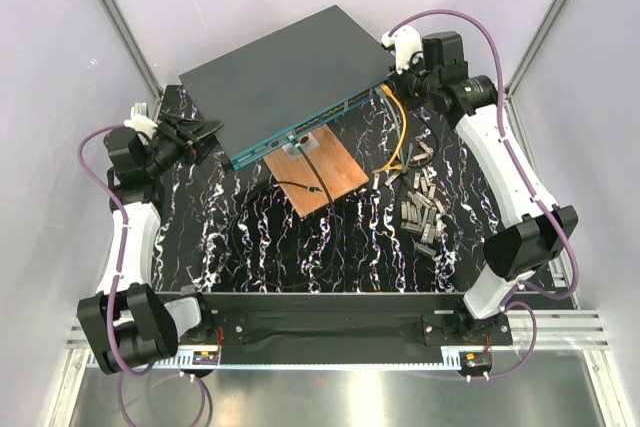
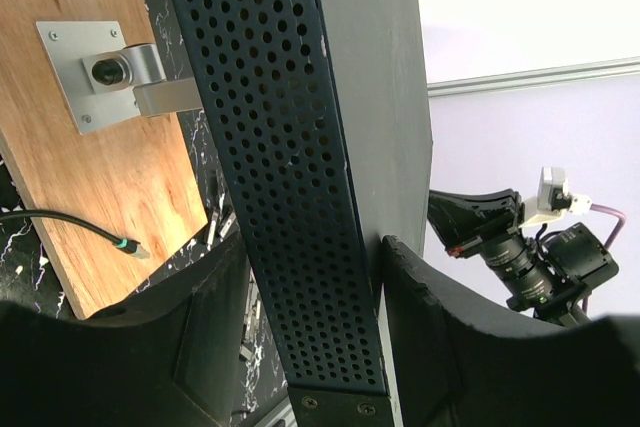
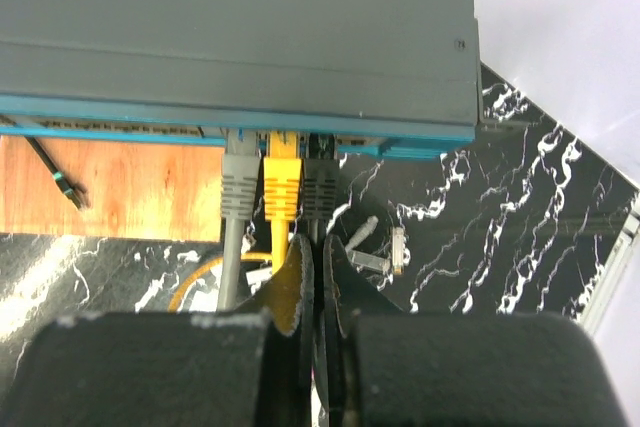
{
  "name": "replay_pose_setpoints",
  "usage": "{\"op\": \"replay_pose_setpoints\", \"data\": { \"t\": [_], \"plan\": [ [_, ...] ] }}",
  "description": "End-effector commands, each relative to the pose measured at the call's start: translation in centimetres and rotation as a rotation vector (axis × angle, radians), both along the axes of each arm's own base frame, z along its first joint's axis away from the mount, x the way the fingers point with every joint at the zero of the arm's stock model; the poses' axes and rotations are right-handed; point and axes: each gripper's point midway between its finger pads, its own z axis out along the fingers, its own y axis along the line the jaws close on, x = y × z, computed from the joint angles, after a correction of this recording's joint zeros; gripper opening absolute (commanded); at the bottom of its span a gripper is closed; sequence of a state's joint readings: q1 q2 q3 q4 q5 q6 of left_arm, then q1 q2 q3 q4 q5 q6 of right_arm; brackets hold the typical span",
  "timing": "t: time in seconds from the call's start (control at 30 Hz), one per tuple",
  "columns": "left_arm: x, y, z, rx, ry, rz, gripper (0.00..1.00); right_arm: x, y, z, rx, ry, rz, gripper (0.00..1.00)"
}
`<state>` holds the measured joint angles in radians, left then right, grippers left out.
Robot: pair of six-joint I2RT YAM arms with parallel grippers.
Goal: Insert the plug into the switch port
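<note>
The switch (image 1: 290,67) lies at the back of the table, dark grey on top, with its teal port edge (image 3: 240,132) facing forward. My left gripper (image 1: 200,132) straddles its left end; in the left wrist view the perforated side panel (image 2: 300,197) fills the gap between both fingers (image 2: 470,337), which press on it. In the right wrist view a grey plug (image 3: 238,187), a yellow plug (image 3: 282,187) and a black plug (image 3: 320,192) sit side by side in ports near the right end. My right gripper (image 3: 320,247) is shut on the black cable just behind its plug.
A small wooden board (image 1: 318,172) with a metal bracket (image 2: 100,72) and a thin black cable (image 1: 300,187) lies in front of the switch. Several loose connectors (image 1: 420,207) are scattered at the right. A yellow cable (image 1: 398,127) loops down from the ports.
</note>
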<state>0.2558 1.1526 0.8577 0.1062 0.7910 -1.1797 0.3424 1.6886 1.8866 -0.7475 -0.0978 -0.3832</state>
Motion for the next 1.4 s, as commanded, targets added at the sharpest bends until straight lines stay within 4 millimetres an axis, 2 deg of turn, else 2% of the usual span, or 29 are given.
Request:
{"op": "replay_pose_setpoints", "data": {
  "t": [0.0, 0.1, 0.27, 0.53, 0.57, 0.6, 0.67, 0.7, 0.77, 0.83, 0.97, 1.0, 1.13, 1.27, 1.37],
  "plan": [
    [1.0, -2.2, 0.3, 0.062, -0.073, -0.073, 0.0, 3.1, 4.1, 7.4, 0.147, -0.255, 0.085, 0.0],
    [1.2, -2.2, 0.3, 0.059, -0.072, -0.072, 0.0, 3.3, 4.5, 7.6, 0.144, -0.26, 0.094, 0.0],
    [1.3, -2.1, 0.1, 0.06, -0.069, -0.078, 0.0, 3.8, 5.1, 6.5, 0.133, -0.24, 0.105, 0.0],
    [1.2, -2.1, 0.9, 0.081, -0.101, -0.078, 0.0, 3.0, 4.1, 5.7, 0.083, -0.218, 0.087, 0.0],
    [1.1, -2.1, 1.1, 0.088, -0.106, -0.076, 0.04, 2.6, 3.6, 5.7, 0.074, -0.216, 0.077, 0.0],
    [1.2, -1.9, 1.2, 0.106, -0.115, -0.068, 0.1, 2.3, 3.4, 5.8, 0.068, -0.218, 0.077, 0.07],
    [1.2, -1.6, 1.9, 0.12, -0.131, -0.058, 0.16, 1.6, 2.8, 5.9, 0.062, -0.213, 0.069, 0.12],
    [1.2, -1.4, 2.0, 0.133, -0.137, -0.054, 0.25, 1.3, 2.6, 6.0, 0.06, -0.214, 0.066, 0.18],
    [1.3, -0.9, 2.6, 0.145, -0.144, -0.043, 0.31, 0.8, 1.7, 6.1, 0.06, -0.202, 0.052, 0.23],
    [1.4, -0.5, 2.8, 0.156, -0.148, -0.03, 0.42, 0.4, 1.1, 5.9, 0.059, -0.184, 0.04, 0.3],
    [1.3, 0.6, 3.1, 0.183, -0.153, -0.009, 0.48, -0.4, -1.1, 6.1, 0.068, -0.176, 0.007, 0.33],
    [1.2, 0.7, 3.2, 0.19, -0.157, -0.005, 0.5, -0.4, -1.7, 5.7, 0.064, -0.167, 0.0, 0.33],
    [0.9, 1.5, 3.1, 0.21, -0.153, 0.006, 0.6, -1.9, -2.9, 5.9, 0.06, -0.163, -0.002, 0.36],
    [0.4, 1.9, 3.3, 0.217, -0.166, 0.014, 0.69, -3.7, -3.2, 6.0, 0.097, -0.134, 0.011, 0.43],
    [-0.1, 2.2, 3.9, 0.214, -0.189, 0.024, 0.82, -5.2, -3.5, 6.1, 0.129, -0.111, 0.01, 0.57]
  ]
}}
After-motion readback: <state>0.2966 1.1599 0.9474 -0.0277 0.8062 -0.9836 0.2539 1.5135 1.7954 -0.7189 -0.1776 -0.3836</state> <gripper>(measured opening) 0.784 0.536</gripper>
